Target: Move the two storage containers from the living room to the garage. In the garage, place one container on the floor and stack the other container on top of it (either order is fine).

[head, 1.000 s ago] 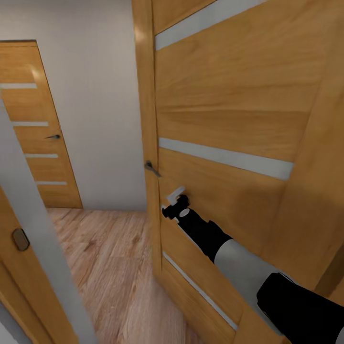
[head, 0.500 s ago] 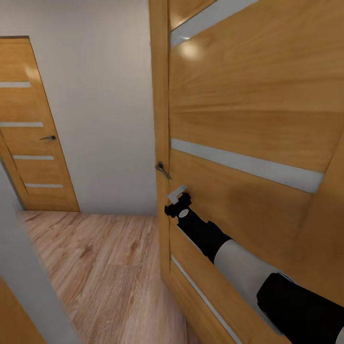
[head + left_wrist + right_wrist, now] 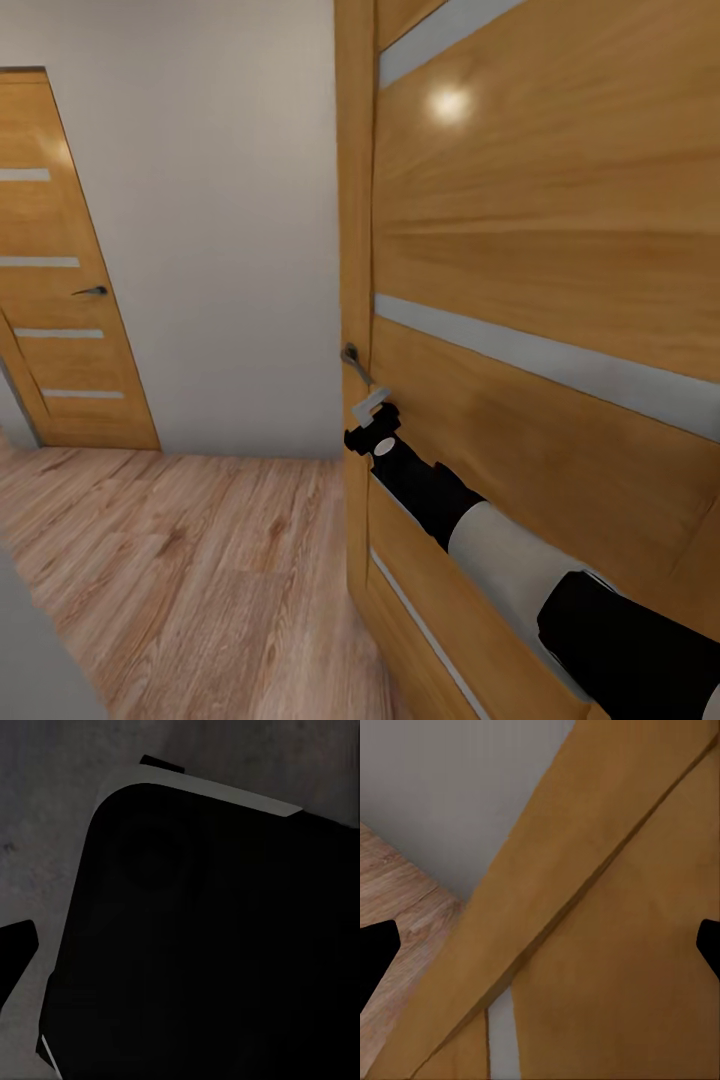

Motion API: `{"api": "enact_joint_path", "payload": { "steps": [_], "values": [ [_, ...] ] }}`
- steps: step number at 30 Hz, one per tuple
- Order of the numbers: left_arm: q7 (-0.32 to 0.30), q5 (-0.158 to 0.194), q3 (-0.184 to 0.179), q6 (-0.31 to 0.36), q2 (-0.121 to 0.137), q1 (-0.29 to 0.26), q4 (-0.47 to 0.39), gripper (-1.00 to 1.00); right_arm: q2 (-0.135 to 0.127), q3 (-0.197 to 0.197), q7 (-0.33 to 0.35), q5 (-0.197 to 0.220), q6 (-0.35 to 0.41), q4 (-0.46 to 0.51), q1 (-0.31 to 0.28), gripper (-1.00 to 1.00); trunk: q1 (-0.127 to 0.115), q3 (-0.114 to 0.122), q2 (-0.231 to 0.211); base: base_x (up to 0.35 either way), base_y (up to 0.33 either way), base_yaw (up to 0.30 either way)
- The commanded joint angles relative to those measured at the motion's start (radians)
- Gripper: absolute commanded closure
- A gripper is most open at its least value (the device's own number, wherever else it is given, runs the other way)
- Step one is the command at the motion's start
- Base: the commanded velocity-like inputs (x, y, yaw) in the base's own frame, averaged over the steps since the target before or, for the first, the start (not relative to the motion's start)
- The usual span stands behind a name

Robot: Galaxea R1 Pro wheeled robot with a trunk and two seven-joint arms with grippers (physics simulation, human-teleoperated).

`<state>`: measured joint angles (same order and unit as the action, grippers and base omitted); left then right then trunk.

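You were in a hallway, and no bin was in sight. At far left stood a closed door (image 3: 65, 270) with pale stripes and a dark lever handle (image 3: 92, 291), set in a white wall (image 3: 230, 220). Pale wood-plank floor (image 3: 190, 570) ran from that wall toward you. Right of the wall stood an open door (image 3: 540, 300), honey-brown with pale stripes, its broad face toward you and its handle (image 3: 354, 360) on that face, near the left edge. Your right arm (image 3: 500, 560) reached up from the lower right, and its end effector (image 3: 371, 405) sat just below that handle, close against the door. In the right wrist view, the two dark fingertips (image 3: 375, 956) stood far apart at the frame's edges, with nothing between them but the door's wood (image 3: 607, 945) and a strip of floor. The left wrist view showed a dark rounded body (image 3: 210, 945) over mottled grey, so you couldn't tell the left end effector's state.
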<state>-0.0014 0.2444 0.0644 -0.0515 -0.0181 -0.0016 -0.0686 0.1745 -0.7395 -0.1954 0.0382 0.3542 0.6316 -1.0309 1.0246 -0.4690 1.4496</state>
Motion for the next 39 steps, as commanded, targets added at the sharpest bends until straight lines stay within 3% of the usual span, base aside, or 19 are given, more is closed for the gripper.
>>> {"api": "enact_joint_path", "payload": {
  "steps": [1,10,39],
  "values": [
    [0.000,0.001,0.006,-0.002,0.000,0.000,0.000,-1.00,0.000,-0.003,-0.010,-0.003,0.007,0.000,-0.001,-1.00,0.000,-0.001,0.000,0.202,0.000,0.000],
    [0.000,0.006,0.009,-0.002,0.000,0.000,0.000,-1.00,0.000,-0.001,-0.010,-0.001,0.005,0.000,-0.001,-1.00,0.000,-0.001,0.000,0.144,0.000,0.000],
    [0.000,0.010,0.014,-0.004,0.000,0.000,-0.002,-1.00,0.000,0.002,-0.010,0.000,-0.017,-0.035,-0.001,-1.00,0.000,-0.001,0.000,0.012,0.005,0.000]
  ]
}}
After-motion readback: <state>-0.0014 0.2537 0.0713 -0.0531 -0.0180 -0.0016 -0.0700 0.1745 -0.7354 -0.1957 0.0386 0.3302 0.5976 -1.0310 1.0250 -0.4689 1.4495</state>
